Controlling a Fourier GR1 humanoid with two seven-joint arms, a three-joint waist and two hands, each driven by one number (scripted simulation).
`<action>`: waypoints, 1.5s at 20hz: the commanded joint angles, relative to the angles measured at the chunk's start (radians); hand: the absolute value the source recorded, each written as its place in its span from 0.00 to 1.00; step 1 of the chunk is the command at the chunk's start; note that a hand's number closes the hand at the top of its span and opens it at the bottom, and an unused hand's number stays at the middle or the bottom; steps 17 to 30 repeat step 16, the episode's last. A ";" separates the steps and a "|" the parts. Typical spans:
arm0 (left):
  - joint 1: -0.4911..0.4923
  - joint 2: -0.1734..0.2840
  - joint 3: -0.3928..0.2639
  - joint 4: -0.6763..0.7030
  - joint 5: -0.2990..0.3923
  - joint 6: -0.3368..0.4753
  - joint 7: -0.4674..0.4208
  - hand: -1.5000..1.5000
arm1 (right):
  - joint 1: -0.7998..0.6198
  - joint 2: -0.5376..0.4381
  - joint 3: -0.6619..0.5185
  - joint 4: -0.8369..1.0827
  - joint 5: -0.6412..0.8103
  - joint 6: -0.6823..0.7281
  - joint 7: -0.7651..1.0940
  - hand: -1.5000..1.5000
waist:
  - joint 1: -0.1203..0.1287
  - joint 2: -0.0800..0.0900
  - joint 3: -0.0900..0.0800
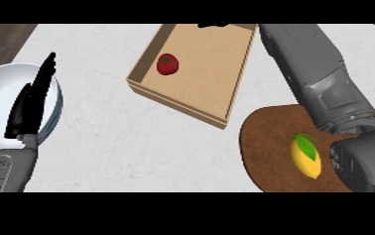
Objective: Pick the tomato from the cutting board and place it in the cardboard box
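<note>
**Head view: tomato lies in the box as the right arm reaches over it**

Head view, looking steeply down on the pale desk (132, 130): the red tomato (167, 64) rests on the floor of the cardboard box (219, 55), near the box's left wall and apart from it. The brown cutting board (267, 140) sits at lower right, just beside the box's near corner, and carries only a yellow lemon (306, 155) with a green leaf. The right forearm runs up from the lower right edge, across the board and along the box's right side; the right robot hand (212, 25) shows only as a dark sliver at the box's far rim, and whether its fingers are spread or curled cannot be told from here. The left robot hand (31, 102) rests at the left edge with fingers straight and pressed together, pointing up, over a white plate (51, 115).

Judging by how things lie, the placing looks done and the step in hand is clearing the arm away. To do that well, the right robot hand should probably rise straight above the box walls before travelling back, so no finger catches the far rim or shifts the box. The retreat should keep the forearm high over the cutting board, since the lemon lies right beside its path and would roll easily if brushed. The tomato, being round, may also roll if the box is knocked.
</note>
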 commanded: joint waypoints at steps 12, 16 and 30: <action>0.031 -0.006 0.004 0.022 -0.008 -0.006 0.029 0.50 | 0.140 -0.336 -0.028 0.034 -0.006 0.231 -0.101 0.00 | 0.015 0.015 -0.007; 0.047 -0.003 0.018 0.051 0.007 -0.017 -0.016 0.50 | 0.166 -0.411 0.014 0.030 0.037 0.342 -0.146 0.00 | 0.015 0.019 -0.007; 0.047 -0.003 0.018 0.051 0.007 -0.017 -0.016 0.50 | 0.166 -0.411 0.014 0.030 0.037 0.342 -0.146 0.00 | 0.015 0.019 -0.007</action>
